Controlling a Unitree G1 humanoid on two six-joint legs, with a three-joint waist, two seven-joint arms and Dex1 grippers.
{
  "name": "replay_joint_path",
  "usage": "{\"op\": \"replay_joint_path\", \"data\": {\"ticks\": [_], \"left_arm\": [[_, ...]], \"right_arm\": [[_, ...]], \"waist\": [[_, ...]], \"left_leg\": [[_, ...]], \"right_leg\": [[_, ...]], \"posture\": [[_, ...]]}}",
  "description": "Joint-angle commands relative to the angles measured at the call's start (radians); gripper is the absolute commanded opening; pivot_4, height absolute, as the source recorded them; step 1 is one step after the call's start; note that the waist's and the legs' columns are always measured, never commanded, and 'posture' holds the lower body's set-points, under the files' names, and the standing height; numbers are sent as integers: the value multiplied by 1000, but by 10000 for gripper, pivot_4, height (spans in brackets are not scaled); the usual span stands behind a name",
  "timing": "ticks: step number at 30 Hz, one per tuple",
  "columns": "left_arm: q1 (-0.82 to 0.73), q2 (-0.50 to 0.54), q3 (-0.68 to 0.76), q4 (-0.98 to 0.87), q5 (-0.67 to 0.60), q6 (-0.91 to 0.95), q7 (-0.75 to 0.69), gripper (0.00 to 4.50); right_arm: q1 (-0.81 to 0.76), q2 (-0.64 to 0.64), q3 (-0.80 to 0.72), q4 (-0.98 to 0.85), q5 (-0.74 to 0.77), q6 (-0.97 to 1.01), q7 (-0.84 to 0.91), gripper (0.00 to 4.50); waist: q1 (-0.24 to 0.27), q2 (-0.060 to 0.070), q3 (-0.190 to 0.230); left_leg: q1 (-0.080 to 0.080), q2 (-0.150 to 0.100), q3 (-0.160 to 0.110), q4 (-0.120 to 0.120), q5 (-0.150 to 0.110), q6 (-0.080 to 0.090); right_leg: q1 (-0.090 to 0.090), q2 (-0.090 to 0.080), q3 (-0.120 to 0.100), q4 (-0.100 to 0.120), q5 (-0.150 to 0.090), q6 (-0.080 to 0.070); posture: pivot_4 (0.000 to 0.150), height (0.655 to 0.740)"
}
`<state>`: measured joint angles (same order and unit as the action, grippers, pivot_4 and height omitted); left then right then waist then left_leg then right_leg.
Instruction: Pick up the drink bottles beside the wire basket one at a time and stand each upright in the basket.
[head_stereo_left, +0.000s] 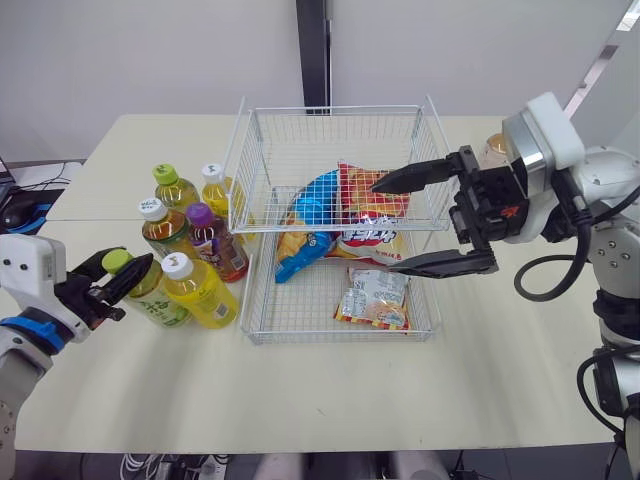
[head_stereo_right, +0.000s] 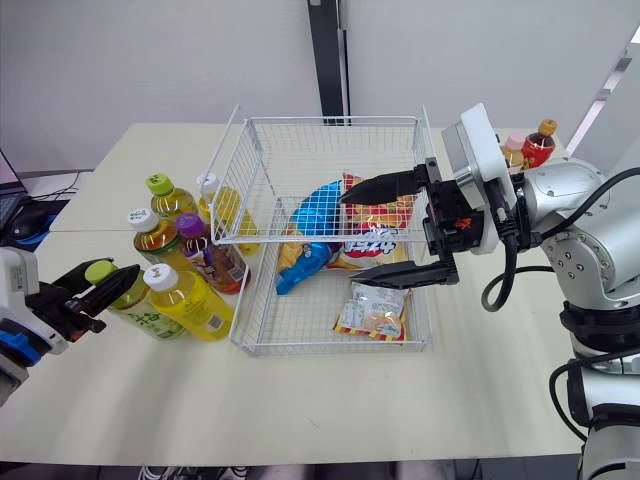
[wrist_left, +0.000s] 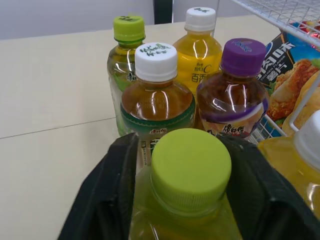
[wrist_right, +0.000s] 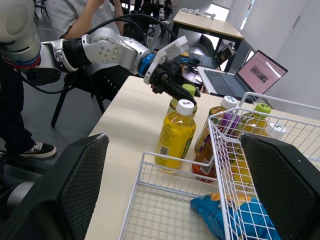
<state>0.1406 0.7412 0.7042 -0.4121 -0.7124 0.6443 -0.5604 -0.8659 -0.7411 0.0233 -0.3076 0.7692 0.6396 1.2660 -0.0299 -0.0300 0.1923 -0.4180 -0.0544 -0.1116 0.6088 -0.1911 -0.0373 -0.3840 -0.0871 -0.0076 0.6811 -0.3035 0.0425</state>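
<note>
Since your left gripper (head_stereo_left: 132, 275) is still closing only on the green-cap bottle (head_stereo_left: 160, 305), standing on the table (head_stereo_left: 300, 400) left of the basket (head_stereo_left: 330, 135), lifting could swing it into the yellow bottle (head_stereo_left: 205, 295) just beside it. Right gripper (head_stereo_left: 383, 224) hangs wide open over the snacks (head_stereo_left: 375, 300).

Pale tabletop (head_stereo_left: 480, 380): wire basket (head_stereo_left: 300, 312) sits right under the right pincer (head_stereo_left: 385, 225), six drink bottles (head_stereo_left: 215, 245) stand bunched at the left pincer (head_stereo_left: 125, 278), two more bottles (head_stereo_right: 538, 145) behind the right one.
</note>
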Motion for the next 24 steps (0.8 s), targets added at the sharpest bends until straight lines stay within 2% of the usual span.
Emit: {"op": "replay_joint_path", "data": {"ticks": [1, 5, 9, 12, 16, 19, 22, 24], "left_arm": [[-3, 7, 15, 2, 17, -24, 0, 13584], [2, 18, 58, -13, -10, -13, -12, 13601], [35, 104, 184, -19, -93, 51, -100, 13601], [5, 208, 276, 24, -170, 140, -147, 13601], [-125, 428, 318, 147, -237, 258, -209, 13601], [-335, 576, 226, 319, -249, 254, -192, 13601], [-643, 691, -19, 495, -281, 212, -198, 13601], [-861, 700, -192, 575, -255, 194, -221, 13601]], "right_arm": [[-23, -6, -23, -10, 14, -5, 7, 45000], [-22, -15, -28, 1, 0, -15, 12, 45000], [-29, -40, -51, 12, 1, -9, 9, 45000], [-30, -67, -61, 22, -3, -8, 5, 45000], [-33, -107, -87, 33, 0, 15, -16, 45000], [-18, -138, -112, 21, 5, 34, -44, 45000], [21, -183, -166, -6, 18, 62, -78, 45000], [52, -205, -197, -30, 26, 75, -96, 45000]], "waist": [[0, 0, 0], [-1, 0, 0], [-3, -1, 1], [-1, -1, 1], [5, -3, 2], [4, -4, 3], [-1, -5, 3], [2, -5, 3]], "left_leg": [[0, 0, 0, 0, 0, 0], [0, 0, 0, 0, 0, 0], [-1, 1, 0, 0, 0, 0], [-1, 1, -1, 0, 0, 0], [-1, 0, -1, 0, 0, 0], [-1, -1, 0, 1, 0, 0], [-3, -1, 1, 0, 0, 0], [-3, -1, 2, 0, 0, 0]], "right_leg": [[0, 0, 0, 0, 0, 0], [0, 0, 0, 0, 0, 0], [-1, 1, 0, 0, 0, 0], [-1, 1, -1, 0, 0, 0], [-1, 2, -2, 0, 0, 0], [0, 4, -2, -1, 0, 1], [-2, 5, -1, 0, 0, 1], [-2, 5, -2, 0, 0, 2]], "posture": [[1500, 7378], [1500, 7378], [1500, 7378], [1500, 7378], [1500, 7378], [1500, 7378], [1500, 7378], [1500, 7378]]}}
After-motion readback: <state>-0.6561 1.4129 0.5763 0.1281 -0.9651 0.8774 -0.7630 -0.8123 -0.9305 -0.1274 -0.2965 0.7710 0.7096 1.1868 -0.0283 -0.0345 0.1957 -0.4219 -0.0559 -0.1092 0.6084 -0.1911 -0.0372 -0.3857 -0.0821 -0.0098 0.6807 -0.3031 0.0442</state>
